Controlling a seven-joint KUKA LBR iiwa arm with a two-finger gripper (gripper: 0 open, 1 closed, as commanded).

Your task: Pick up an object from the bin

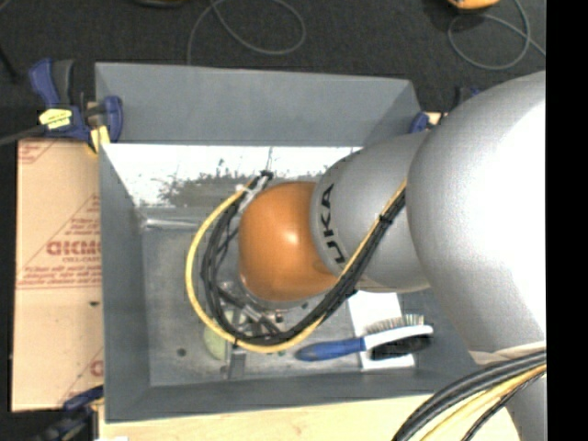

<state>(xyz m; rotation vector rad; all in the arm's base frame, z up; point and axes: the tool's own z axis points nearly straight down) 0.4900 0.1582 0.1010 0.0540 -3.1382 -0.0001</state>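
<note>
Three loose items lie on the floor of the grey metal bin [124, 274]; the arm is listed after them.

Item 1: brush [367, 344] with a blue handle and a white head carrying dark bristles. It lies flat along the lower edge of the bin floor. Its head is toward the lower-right corner and its handle points toward the middle of that edge.

Item 2: white flat piece [381, 309], paper or card, kind not determinable. It sits in the lower-right corner, under the brush head and touching it.

Item 3: pale green object [215, 342], small, shape unclear, partly covered by the arm's wiring. It is near the lower edge, left of the brush handle and apart from it.

The arm is grey and enters from the right. Its wrist is under a rounded orange cover [280, 242] above the middle of the floor, looped with black and yellow cables [195, 255].

The gripper [243, 325] is low in the bin beneath the orange cover, just beside the pale green object on that object's right. Whether it is spread or closed, and whether it grips anything, cannot be told because the cover and cables hide it.
</note>
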